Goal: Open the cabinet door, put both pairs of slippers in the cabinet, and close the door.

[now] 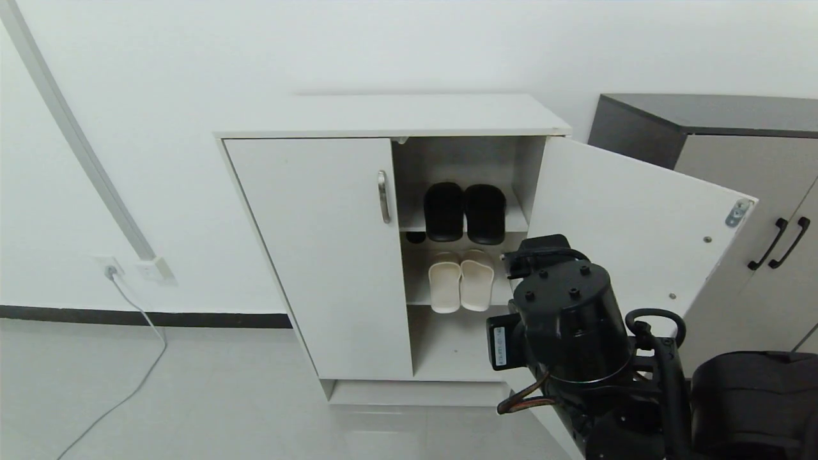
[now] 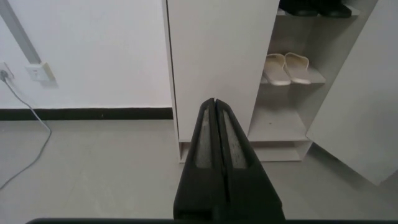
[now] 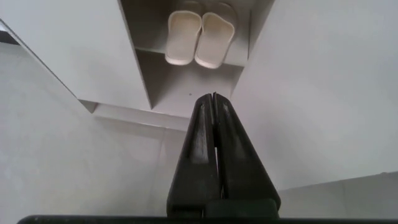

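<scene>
The white cabinet [image 1: 390,115] stands against the wall with its right door [image 1: 632,211] swung open and its left door [image 1: 319,255] closed. A black pair of slippers [image 1: 464,213] rests on the upper shelf. A white pair of slippers [image 1: 461,280] [image 2: 287,68] [image 3: 199,38] lies on the shelf below. My right gripper [image 3: 214,99] is shut and empty, low in front of the open compartment, beside the inner face of the open door. My left gripper [image 2: 214,104] is shut with nothing in it, back from the cabinet and facing the closed left door.
A grey cabinet [image 1: 748,191] with black handles stands right behind the open door. A wall socket [image 1: 110,268] with a grey cable [image 1: 137,377] trailing over the floor is at the left. Bare tiled floor lies before the cabinet.
</scene>
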Controlling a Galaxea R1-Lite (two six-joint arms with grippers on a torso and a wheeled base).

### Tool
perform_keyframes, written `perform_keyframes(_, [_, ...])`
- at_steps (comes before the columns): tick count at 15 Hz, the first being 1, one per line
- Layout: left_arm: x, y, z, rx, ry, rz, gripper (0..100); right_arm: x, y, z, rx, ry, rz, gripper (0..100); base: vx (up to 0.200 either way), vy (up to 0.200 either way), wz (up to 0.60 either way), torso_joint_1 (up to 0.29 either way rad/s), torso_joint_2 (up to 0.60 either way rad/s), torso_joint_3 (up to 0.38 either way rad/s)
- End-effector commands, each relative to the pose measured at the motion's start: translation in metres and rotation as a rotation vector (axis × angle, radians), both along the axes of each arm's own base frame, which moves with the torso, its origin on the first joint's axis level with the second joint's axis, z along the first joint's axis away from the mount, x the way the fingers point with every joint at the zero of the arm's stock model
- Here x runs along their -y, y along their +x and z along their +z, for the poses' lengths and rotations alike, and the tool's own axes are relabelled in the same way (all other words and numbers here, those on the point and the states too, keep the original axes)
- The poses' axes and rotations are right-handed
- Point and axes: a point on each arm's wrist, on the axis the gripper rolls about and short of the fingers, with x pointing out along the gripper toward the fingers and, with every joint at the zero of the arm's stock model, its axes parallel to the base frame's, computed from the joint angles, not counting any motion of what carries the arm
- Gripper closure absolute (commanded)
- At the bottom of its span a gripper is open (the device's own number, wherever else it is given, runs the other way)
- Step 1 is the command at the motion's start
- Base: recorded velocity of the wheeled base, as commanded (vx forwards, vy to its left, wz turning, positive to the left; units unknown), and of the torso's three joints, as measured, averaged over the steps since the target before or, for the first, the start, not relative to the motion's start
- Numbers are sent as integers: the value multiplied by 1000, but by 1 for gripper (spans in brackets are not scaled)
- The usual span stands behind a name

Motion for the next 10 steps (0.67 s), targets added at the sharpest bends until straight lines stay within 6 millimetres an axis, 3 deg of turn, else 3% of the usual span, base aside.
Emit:
perform_keyframes(1, [0,0,0,-1,0,1,100,0,0,0,0,-1,1,100,0,0,0,144,-461,-339])
perform_keyframes(10, [0,0,0,-1,0,1,100,0,0,-2,-3,-4,1,100,0,0,0,162,-481,-317])
